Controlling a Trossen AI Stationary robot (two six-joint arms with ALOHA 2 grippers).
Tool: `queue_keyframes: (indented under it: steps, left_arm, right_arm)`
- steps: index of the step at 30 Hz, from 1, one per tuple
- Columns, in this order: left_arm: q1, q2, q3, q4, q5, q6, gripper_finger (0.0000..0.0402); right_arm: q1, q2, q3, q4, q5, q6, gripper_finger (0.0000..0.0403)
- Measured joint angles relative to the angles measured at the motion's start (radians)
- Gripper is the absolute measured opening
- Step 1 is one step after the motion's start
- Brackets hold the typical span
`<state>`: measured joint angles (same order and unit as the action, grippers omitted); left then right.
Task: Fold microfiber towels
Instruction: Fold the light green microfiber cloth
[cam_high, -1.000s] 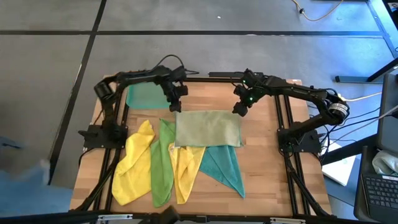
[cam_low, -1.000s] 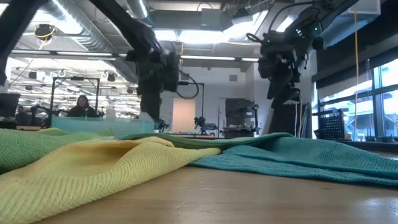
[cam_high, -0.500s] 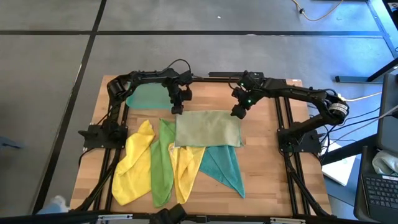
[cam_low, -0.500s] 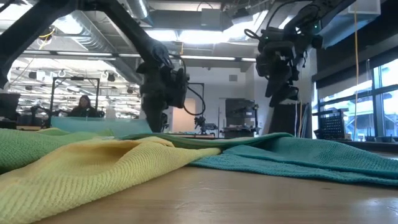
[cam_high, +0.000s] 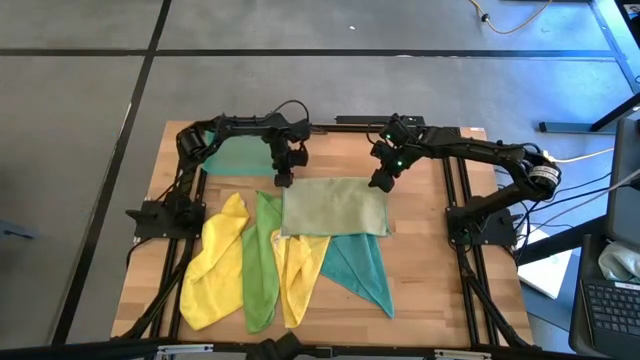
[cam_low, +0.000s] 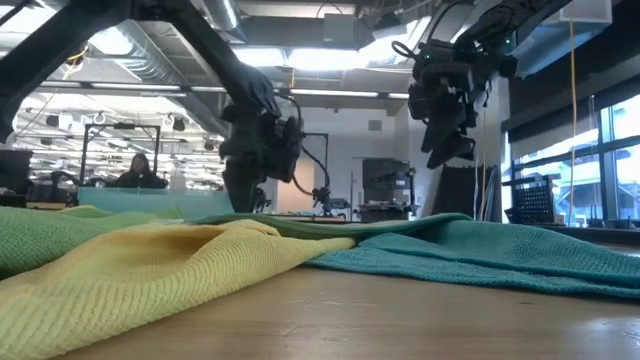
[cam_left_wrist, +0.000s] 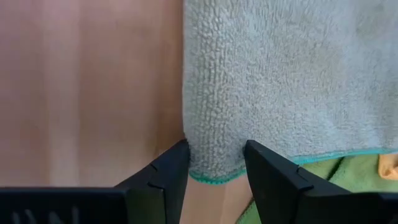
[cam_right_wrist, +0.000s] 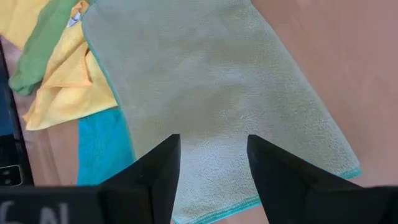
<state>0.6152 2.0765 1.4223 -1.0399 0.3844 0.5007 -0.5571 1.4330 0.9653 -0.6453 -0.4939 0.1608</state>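
Pale olive cloth (cam_high: 334, 206) lies spread as a flat rectangle in the middle of the wooden table (cam_high: 430, 250), its near edge overlapping the other towels. Under that edge a teal towel (cam_high: 361, 268) trails toward the table's front, and a yellow towel (cam_high: 297, 272), a bright green one (cam_high: 262, 270) and a second yellow one (cam_high: 215, 262) lie side by side to its left, all crumpled lengthwise.

At the olive cloth's far left corner the left gripper (cam_high: 284, 177) is down at the cloth; its wrist view shows the fingers (cam_left_wrist: 166, 171) apart, straddling the teal-stitched corner without pinching it. The right gripper (cam_high: 381, 181) hangs over the far right corner, clearly above the cloth in the low view, fingers (cam_right_wrist: 160, 169) also apart with nothing between them.

Behind the left arm, a translucent teal tray (cam_high: 232, 155) sits at the table's far left. A person (cam_low: 134, 172) sits in the room beyond.
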Motion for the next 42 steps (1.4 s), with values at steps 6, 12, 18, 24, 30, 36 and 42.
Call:
queue_keyframes:
  steps: [6,12,18,24,30,36,42]
  left_arm:
    - [-0.031,0.009,0.003,0.007,-0.051,-0.031,0.0147]
    - [-0.037,0.014,0.049,-0.006,-0.081,-0.057,0.0142]
    - [-0.036,0.014,0.104,-0.052,-0.081,-0.08,0.0104]
    - [-0.036,0.014,0.105,-0.078,-0.038,-0.082,0.0045]
    - [-0.035,0.014,0.105,-0.072,-0.035,-0.083,0.004]
    - [-0.042,0.014,0.105,-0.065,-0.036,-0.083,0.0059]
    - [-0.048,0.013,0.126,-0.115,-0.042,-0.153,0.0061]
  right_arm:
    - [0.0,0.0,0.0,-0.001,-0.008,0.023,0.0188]
    - [0.0,0.0,0.0,-0.003,-0.025,0.022,0.0188]
    - [0.0,0.0,0.0,-0.003,-0.025,0.018,0.0188]
    - [0.0,0.0,0.0,-0.003,-0.037,0.018,0.0188]
    - [0.0,0.0,0.0,-0.019,-0.049,0.045,0.0188]
    - [0.025,0.0,-0.031,-0.024,-0.003,0.042,0.0188]
    - [0.086,0.015,-0.124,0.06,0.093,0.1,0.0188]
